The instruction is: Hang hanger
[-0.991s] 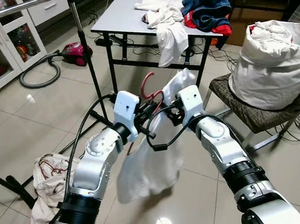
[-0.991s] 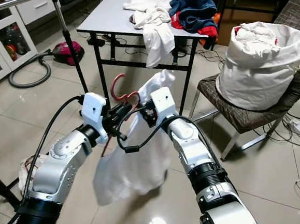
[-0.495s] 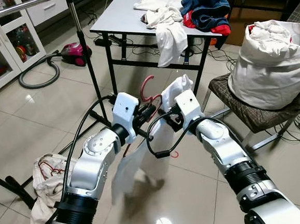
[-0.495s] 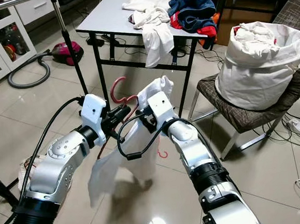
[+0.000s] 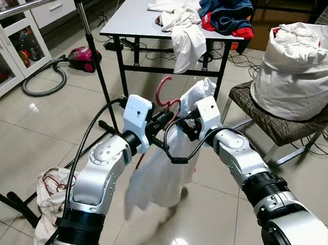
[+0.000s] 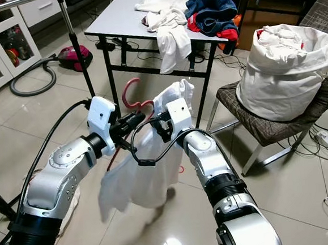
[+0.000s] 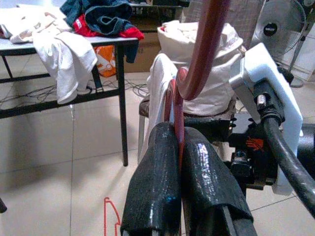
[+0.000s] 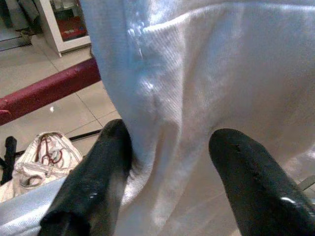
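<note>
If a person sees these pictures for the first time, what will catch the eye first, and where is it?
In the middle, both silver arms hold up a white garment on a red hanger: the left gripper is shut on the hanger below its hook, and the right gripper has open fingers against the cloth. Behind them stands a grey table with heaped clothes, and to the right a full white laundry bag sits on a chair.

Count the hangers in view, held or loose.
At least 2: the red hanger, clamped in the left gripper with the white garment draped on it, and another red one on the floor. More may be hidden in the heap of clothes on the floor.
</note>
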Tool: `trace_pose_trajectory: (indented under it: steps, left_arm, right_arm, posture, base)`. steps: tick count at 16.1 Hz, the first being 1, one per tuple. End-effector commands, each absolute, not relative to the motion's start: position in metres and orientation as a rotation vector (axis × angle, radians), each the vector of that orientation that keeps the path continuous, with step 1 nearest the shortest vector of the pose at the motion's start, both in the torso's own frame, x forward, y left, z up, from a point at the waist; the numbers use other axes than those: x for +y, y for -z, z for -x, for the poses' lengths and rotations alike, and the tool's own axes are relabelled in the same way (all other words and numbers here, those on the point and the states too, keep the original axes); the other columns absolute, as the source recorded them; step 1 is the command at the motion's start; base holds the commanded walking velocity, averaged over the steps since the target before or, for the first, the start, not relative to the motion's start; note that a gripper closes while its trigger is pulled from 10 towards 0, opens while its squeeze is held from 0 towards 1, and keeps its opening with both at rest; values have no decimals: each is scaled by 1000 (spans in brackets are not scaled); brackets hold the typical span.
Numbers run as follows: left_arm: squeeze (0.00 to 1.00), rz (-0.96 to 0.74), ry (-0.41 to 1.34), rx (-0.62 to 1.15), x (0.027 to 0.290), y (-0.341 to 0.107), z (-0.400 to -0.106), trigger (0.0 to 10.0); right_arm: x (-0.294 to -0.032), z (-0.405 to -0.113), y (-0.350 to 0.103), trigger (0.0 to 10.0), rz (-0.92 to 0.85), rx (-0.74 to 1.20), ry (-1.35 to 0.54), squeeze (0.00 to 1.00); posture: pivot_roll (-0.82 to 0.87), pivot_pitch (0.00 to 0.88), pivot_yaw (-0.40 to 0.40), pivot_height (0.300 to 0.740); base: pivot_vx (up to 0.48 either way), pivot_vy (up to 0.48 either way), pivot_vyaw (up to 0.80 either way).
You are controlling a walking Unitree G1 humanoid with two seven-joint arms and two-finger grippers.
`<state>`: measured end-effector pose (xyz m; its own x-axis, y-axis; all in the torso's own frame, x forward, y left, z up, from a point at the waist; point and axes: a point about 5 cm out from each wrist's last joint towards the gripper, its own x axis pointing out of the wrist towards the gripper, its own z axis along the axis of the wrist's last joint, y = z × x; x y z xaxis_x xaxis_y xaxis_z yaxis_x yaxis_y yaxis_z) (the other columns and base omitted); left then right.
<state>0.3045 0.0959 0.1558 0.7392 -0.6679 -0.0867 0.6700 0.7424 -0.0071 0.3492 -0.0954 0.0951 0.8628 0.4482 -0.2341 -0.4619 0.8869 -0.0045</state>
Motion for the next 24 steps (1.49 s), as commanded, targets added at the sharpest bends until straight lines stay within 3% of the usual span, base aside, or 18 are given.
trace_pose_trajectory:
  steps: [1,11,16,24]
  left_arm:
    - [0,-30,762,7,92,-175,-305,10000]
    - [0,-79,736,84,96,-157,-304,10000]
    - [0,-117,758,122,95,-149,-301,10000]
    - [0,-148,871,155,88,-143,-291,10000]
  right_arm:
    - [-99,-352,-97,0,77,229,-457,0]
    - [-100,-352,-117,0,264,91,-522,0]
    - [-100,-351,-148,0,251,-12,-542,0]
    - [-141,-367,-183,0,269,-102,-357,0]
  posture:
    - [92,0,-20,740]
    - [87,0,-36,740]
    - [83,0,-32,740]
    - [64,0,-19,740]
  base:
    - [0,0,0]
    - [0,0,0]
    - [0,0,0]
    - [0,0,0]
